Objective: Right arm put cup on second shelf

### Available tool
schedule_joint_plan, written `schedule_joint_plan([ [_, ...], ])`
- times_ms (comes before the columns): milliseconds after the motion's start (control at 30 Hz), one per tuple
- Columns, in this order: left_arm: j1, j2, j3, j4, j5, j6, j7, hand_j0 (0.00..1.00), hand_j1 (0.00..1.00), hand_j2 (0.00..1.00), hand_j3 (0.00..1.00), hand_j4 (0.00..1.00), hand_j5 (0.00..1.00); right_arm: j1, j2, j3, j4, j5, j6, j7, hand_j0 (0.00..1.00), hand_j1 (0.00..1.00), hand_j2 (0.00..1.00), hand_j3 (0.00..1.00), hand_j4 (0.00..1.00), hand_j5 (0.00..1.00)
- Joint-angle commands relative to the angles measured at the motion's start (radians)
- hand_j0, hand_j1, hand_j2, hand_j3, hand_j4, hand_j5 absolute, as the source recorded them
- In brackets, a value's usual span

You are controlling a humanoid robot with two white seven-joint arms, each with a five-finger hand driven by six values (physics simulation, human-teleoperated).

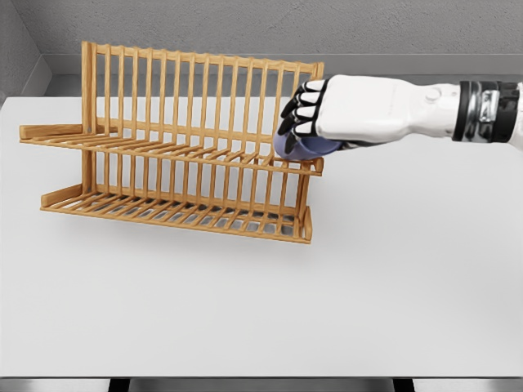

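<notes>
Head view of my workspace: a wooden two-tier dish rack (176, 147) stands on the white table (392, 294), its slatted back upright, with a lower shelf (176, 214) near the tabletop and an upper, second shelf (163, 151) above it. My right arm enters from the right edge and reaches level across to the rack's right end. The right hand (304, 114) has its dark fingers curled down around a bluish cup (304, 147), of which only the lower part shows beneath the palm; I read this as a closed grasp on the cup. The cup sits at the right-hand end of the upper shelf, at or just above the slats; I cannot tell whether its base is already bearing on the wood. I judge the carrying phase essentially done, since the cup is at the target tier. What remains, as far as I can see, is to confirm it is seated on the slats, loosen the fingers, and draw the hand clear without nudging the cup off the shelf's end. My left arm is out of view.
</notes>
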Motion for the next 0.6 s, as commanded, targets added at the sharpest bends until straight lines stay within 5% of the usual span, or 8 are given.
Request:
schedule_joint_plan([
  [0,0.000,0.000,0.000,0.000,0.000,0.000,0.000,1.00,1.00,1.00,1.00,1.00,1.00,0.000,0.003,0.008,0.000,-0.004,0.002,0.002,0.65,0.65,0.65,0.65,0.65,0.65],
  [433,0.000,0.000,0.000,0.000,0.000,0.000,0.000,1.00,1.00,1.00,1.00,1.00,1.00,-0.017,0.022,0.037,0.000,-0.004,0.002,0.002,0.65,0.65,0.65,0.65,0.65,0.65],
  [467,0.000,0.000,0.000,0.000,0.000,0.000,0.000,1.00,1.00,1.00,1.00,1.00,1.00,-0.017,0.022,0.037,0.000,-0.004,0.002,0.002,0.74,0.74,0.74,0.74,0.74,0.74],
  [500,0.000,0.000,0.000,0.000,0.000,0.000,0.000,1.00,1.00,1.00,1.00,1.00,1.00,-0.015,0.021,0.039,0.000,-0.006,0.002,0.002,1.00,1.00,1.00,1.00,1.00,1.00],
  [567,0.000,0.000,0.000,0.000,0.000,0.000,0.000,1.00,1.00,1.00,1.00,1.00,1.00,-0.015,0.021,0.045,0.000,-0.004,0.002,0.002,1.00,1.00,1.00,1.00,1.00,1.00],
])
